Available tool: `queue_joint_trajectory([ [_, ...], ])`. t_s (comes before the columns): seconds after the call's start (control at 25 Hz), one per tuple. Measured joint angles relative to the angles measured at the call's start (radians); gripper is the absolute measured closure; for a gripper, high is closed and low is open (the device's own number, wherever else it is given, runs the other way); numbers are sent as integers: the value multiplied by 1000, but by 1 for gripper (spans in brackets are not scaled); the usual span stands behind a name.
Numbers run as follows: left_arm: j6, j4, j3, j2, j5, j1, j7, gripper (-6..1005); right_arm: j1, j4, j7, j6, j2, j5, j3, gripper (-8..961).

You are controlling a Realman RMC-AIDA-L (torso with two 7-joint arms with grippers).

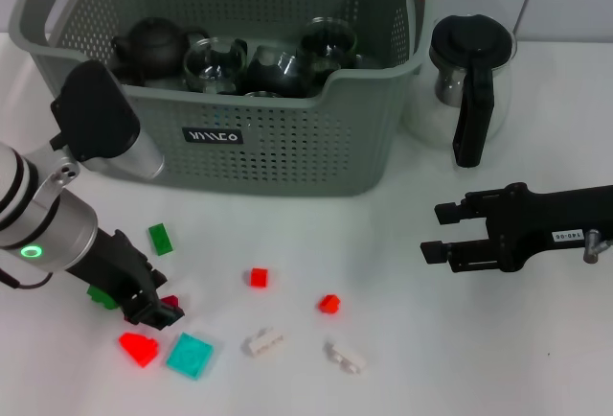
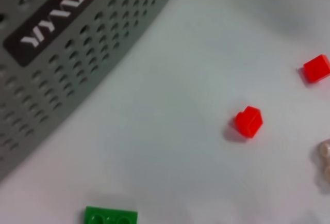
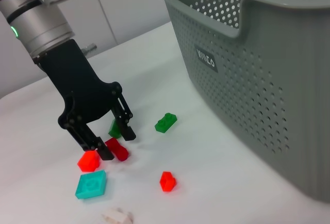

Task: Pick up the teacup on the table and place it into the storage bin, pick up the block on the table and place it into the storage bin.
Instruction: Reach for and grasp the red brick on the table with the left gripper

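Note:
The grey storage bin stands at the back of the table. Glass cups and a dark teapot lie inside it; no teacup shows on the table. My left gripper is low at the front left, open. In the right wrist view its fingers straddle a dark red block that lies on the table. In the head view that block peeks out beside the fingers. My right gripper hovers open and empty at the right.
Loose blocks lie in front of the bin: green, red, red, bright red, a teal plate, white and white. A glass pitcher with a black handle stands right of the bin.

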Motion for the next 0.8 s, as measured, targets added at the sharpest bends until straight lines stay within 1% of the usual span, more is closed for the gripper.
queue_joint_trajectory([
  [0.36,-22,-9,12,-1,18,-1,-6,495,0,3,2,0,0,0,-3,253],
  [0.64,-50,-22,58,-3,50,-6,-27,508,0,3,3,-3,-1,0,-4,254],
  [0.8,-71,-22,66,-3,53,-11,-46,515,-1,3,5,-4,-2,0,-4,254],
])
